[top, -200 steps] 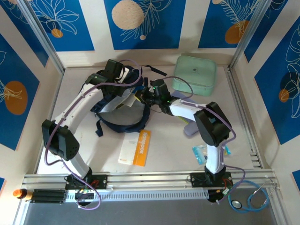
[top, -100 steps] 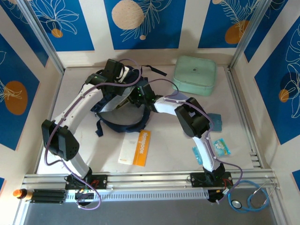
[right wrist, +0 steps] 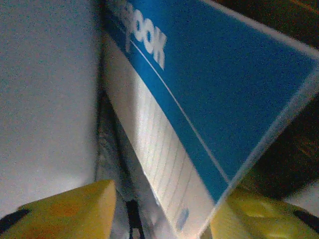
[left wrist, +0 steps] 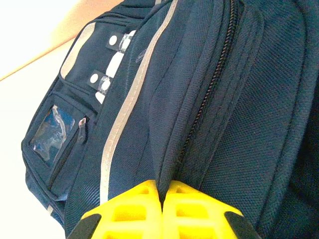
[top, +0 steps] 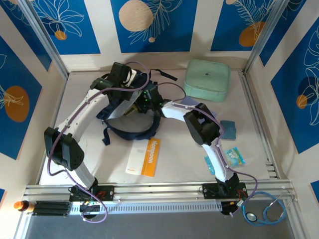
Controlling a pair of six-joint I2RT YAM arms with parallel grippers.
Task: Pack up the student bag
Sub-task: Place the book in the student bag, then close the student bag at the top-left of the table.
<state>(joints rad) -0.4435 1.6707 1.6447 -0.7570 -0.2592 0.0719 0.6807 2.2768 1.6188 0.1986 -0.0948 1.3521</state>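
As is seen from above, the student bag is set on the bench, left of a mint case. Left wrist — the left tool is clenched on its fabric. Right wrist — the right tool is released around a blue notebook.

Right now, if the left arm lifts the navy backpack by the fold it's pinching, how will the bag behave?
Probably floppy: the student bag is soft woven fabric, and the left gripper pinches just a fold beside the zipper, so it would likely sag. Its loose black straps might drag or snag.
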